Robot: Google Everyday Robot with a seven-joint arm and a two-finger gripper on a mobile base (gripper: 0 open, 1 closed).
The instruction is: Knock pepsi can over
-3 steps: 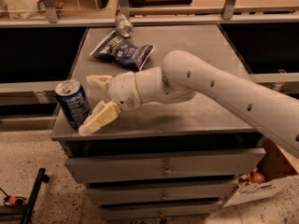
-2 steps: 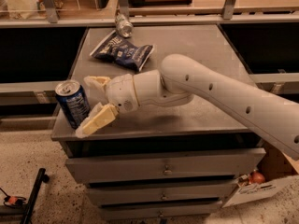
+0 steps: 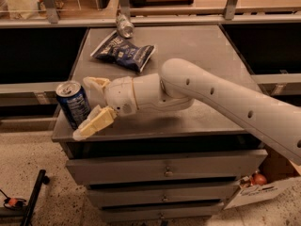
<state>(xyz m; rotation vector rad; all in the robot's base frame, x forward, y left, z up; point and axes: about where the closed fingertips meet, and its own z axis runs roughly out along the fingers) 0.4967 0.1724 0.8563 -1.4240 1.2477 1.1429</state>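
The pepsi can [image 3: 73,103], dark blue with a silver top and white print, stands at the front left corner of the grey cabinet top [image 3: 202,55], leaning slightly left. My gripper [image 3: 84,108] is at the can's right side, open, with one cream finger [image 3: 95,84] behind the can and the other finger [image 3: 94,123] in front of it, low near the can's base. The white arm reaches in from the right.
A flat dark blue chip bag [image 3: 123,52] lies at the back left of the top. A small silvery-grey can [image 3: 124,26] lies behind it by the far edge. Drawers [image 3: 164,171] are below; a cardboard box [image 3: 263,187] sits on the floor at right.
The gripper has moved slightly further left against the can, and the can has not moved.
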